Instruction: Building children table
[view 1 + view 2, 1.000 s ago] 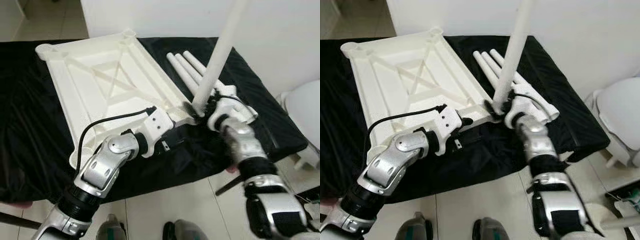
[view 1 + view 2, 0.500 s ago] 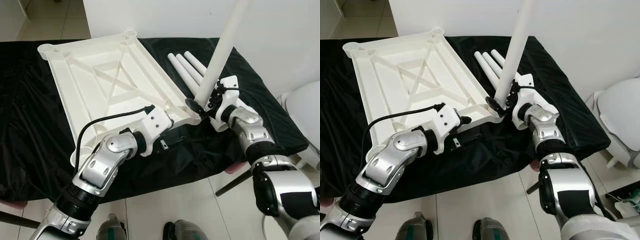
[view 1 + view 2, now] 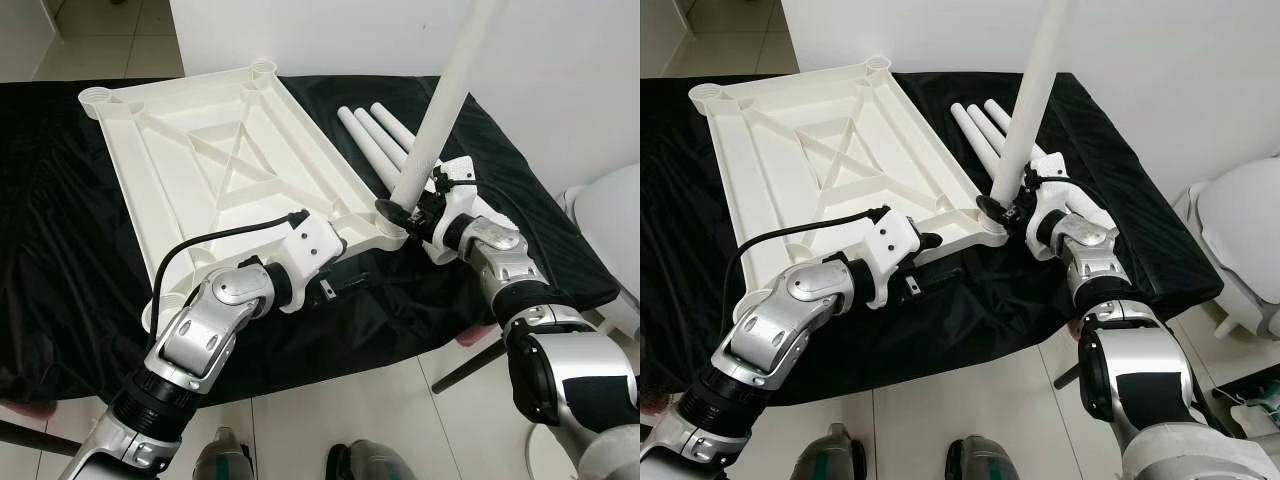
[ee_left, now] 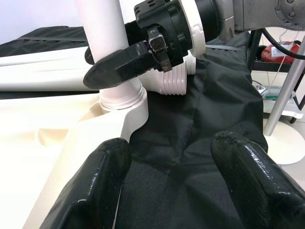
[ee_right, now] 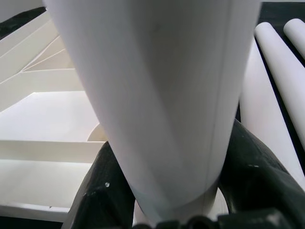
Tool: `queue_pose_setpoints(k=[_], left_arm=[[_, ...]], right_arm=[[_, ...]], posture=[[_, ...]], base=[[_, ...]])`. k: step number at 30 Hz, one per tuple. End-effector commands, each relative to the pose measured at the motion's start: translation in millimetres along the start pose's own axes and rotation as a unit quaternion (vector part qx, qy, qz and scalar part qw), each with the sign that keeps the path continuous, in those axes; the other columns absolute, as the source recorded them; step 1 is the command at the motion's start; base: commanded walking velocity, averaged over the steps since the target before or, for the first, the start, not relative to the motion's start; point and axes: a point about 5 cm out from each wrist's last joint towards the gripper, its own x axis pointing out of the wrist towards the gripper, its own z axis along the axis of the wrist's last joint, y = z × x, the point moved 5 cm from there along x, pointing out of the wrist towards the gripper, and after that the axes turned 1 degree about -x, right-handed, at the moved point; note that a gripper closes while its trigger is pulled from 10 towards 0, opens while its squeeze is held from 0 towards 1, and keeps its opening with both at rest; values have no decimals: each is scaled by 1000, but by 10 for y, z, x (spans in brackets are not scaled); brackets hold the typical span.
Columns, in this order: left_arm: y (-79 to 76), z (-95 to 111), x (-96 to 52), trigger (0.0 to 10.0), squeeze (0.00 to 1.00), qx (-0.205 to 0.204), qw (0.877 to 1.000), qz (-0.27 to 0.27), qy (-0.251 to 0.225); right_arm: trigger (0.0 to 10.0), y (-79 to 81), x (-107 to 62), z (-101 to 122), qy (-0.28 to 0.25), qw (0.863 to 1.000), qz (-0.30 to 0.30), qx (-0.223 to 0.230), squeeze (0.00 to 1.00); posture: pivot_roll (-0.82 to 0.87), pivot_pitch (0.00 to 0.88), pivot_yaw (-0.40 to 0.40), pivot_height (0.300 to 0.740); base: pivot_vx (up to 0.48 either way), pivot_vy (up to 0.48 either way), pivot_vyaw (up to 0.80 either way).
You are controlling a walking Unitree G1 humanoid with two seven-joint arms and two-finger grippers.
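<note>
The upturned white tabletop (image 3: 220,170) is lying on a black cloth (image 3: 60,220). At its near edge the left gripper (image 4: 174,183) is hovering, fingers apart, over the cloth. At its near right corner socket (image 4: 119,98), the right gripper (image 3: 408,208) is clamping an upright table leg (image 3: 440,110), seemingly seated. Beyond that corner, three spare legs (image 3: 385,140) are lying.

Tabletop (image 3: 230,170) lies upside down on the cloth-covered bench (image 3: 60,260), spanning its left and middle. Three spare legs (image 3: 375,140) lie side by side on the cloth just right of it, toward the far edge. A fourth leg (image 3: 440,110) stands tilted in the tabletop's near-right corner socket (image 4: 119,98). Right end effector (image 3: 405,212) sits at that leg's base; left end effector (image 4: 176,186) is just before the same corner, probably over the cloth.
</note>
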Motion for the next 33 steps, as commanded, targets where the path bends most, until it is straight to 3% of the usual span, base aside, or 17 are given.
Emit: queue_pose_setpoints(k=[1, 2, 7, 8, 10, 11, 17, 19, 20, 22, 25, 29, 31, 33], left_arm=[[4, 15, -6, 10000, 0, 5, 1000, 6, 0], [4, 15, -3, 10000, 0, 4, 1000, 6, 0], [0, 17, -1, 10000, 0, 4, 1000, 6, -1], [-10, 12, -1, 10000, 0, 3, 1000, 4, 0], [-10, 12, -1, 10000, 0, 3, 1000, 4, 0], [-28, 6, 5, 10000, 0, 3, 1000, 0, 0], [-34, 7, 11, 10000, 0, 3, 1000, -2, 0], [-44, 6, 18, 10000, 0, 4, 1000, -5, 0], [-44, 6, 18, 10000, 0, 4, 1000, -5, 0], [-51, 6, 32, 10000, 0, 4, 1000, -7, 0], [-55, 9, 41, 10000, 0, 5, 1000, -8, -1], [-57, 11, 47, 10000, 0, 6, 1000, -9, -1], [-55, 16, 45, 10000, 0, 7, 1000, -8, -2], [-54, 16, 42, 10000, 0, 8, 1000, -7, -2]], right_arm=[[0, 63, -40, -168, 21, 1000, 8, 13, 0], [10000, 69, -41, -176, 18, 1000, 5, 23, 0], [10000, 9, -11, -192, 29, 998, -39, 36, 0], [10000, -68, 19, -119, 18, 995, -84, 47, 0], [10000, -68, 19, -119, 18, 995, -84, 47, 0], [10000, -150, 72, -16, 4, 986, -149, 71, 0], [10000, -190, 116, 66, -7, 975, -204, 93, 0], [10000, -185, 162, 93, -10, 953, -273, 131, 0], [10000, -185, 162, 93, -10, 953, -273, 131, 0], [10000, -62, 253, 174, -28, 931, -327, 160, 0], [10000, 61, 332, 251, -41, 924, -339, 173, 0], [10000, 234, 450, 330, -43, 932, -319, 167, 0], [10000, 425, 554, 416, -50, 945, -281, 158, 0], [10000, 455, 559, 427, -51, 947, -277, 157, 0]], posture=[[-9, 0, -57, 740], [-10, 0, -58, 740], [-14, 0, -58, 740], [-16, 0, -57, 740], [-16, 0, -57, 740], [-21, 0, -55, 740], [-21, 0, -53, 740], [-25, 0, -53, 740], [-25, 0, -53, 740], [-24, 0, -55, 740], [-22, 0, -57, 740], [-18, 0, -60, 740], [-10, 0, -67, 740], [-10, 0, -68, 740]], base=[[0, 0, 0], [0, 0, 0], [0, 0, 0], [0, 0, 0], [0, 0, 0], [0, 0, 0], [0, 0, 0], [0, 0, 0], [0, 0, 0], [0, 0, 0], [0, 0, 0], [0, 0, 0], [0, 0, 0], [0, 0, 0]])
